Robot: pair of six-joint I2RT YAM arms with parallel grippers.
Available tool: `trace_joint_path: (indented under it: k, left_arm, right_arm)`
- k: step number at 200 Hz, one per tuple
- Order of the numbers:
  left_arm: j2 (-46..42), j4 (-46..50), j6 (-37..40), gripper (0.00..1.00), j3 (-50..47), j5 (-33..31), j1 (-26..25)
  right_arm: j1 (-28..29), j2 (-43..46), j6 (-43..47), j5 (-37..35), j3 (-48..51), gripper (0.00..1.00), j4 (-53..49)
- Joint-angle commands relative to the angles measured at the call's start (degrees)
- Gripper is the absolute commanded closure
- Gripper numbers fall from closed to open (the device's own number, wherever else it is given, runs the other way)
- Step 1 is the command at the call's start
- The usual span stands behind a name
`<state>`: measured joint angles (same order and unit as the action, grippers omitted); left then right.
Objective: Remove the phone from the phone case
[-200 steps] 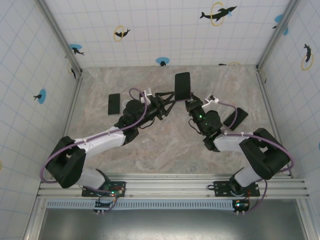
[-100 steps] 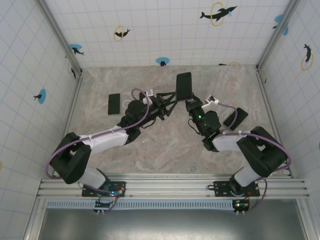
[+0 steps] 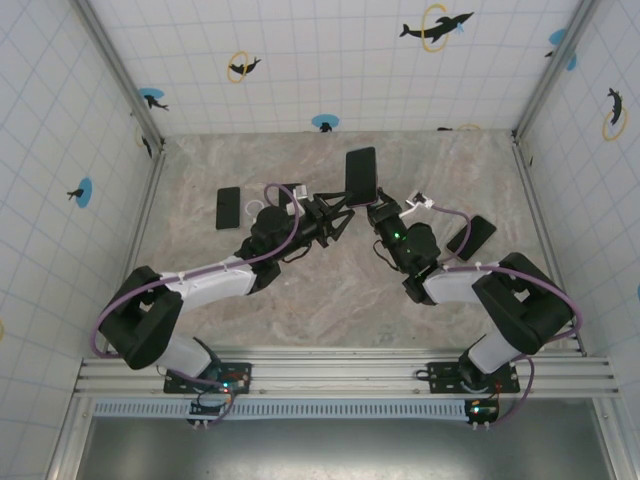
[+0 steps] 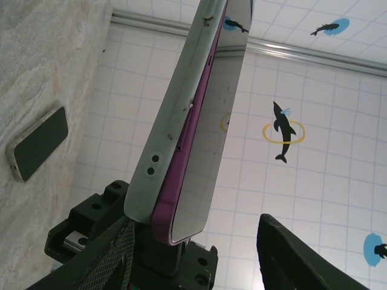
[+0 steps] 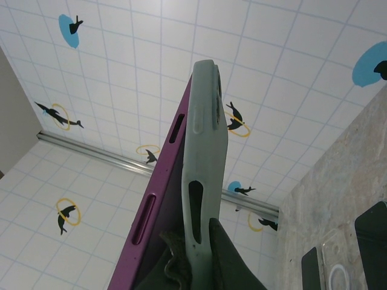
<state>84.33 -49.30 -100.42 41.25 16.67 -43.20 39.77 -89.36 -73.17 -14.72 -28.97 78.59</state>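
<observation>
Right gripper is clamped tight on the edge of the pale grey phone case, holding it upright above the table. Left gripper stands half spread, fingers either side of the pale grey phone case, one pad at the case, the other clear. The phone sits partly out of the case. Farther left, a dark handset lies flat.

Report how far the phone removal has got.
Done: the right gripper holds the phone case clear of the table. In hand: the left gripper straddles it, fingers open. Left: the purple phone is already partly out of the grey case; separating them remains.
</observation>
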Motion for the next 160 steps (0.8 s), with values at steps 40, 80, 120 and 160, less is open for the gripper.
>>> trace_joint_path:
  k: [40,80,120,160]
  left_arm:
    - [1.73,-3.64,-1.15,0.47,3.42,-0.29,-1.75]
    - [3.22,-5.60,-2.10,0.50,3.75,-1.07,-2.02]
    - [3.83,-6.10,-1.95,0.52,3.63,-3.31,-1.98]
    - [4.74,-5.84,-1.87,0.58,4.13,-7.50,-2.04]
  right_arm:
    - [0.44,2.17,1.62,-0.19,-0.53,0.94,4.47]
    - [0.57,2.52,1.58,0.08,-0.17,0.94,4.44]
    - [1.00,2.35,1.64,0.32,-0.14,0.94,4.69]
    - [2.49,1.91,1.21,-2.34,1.14,0.94,6.60]
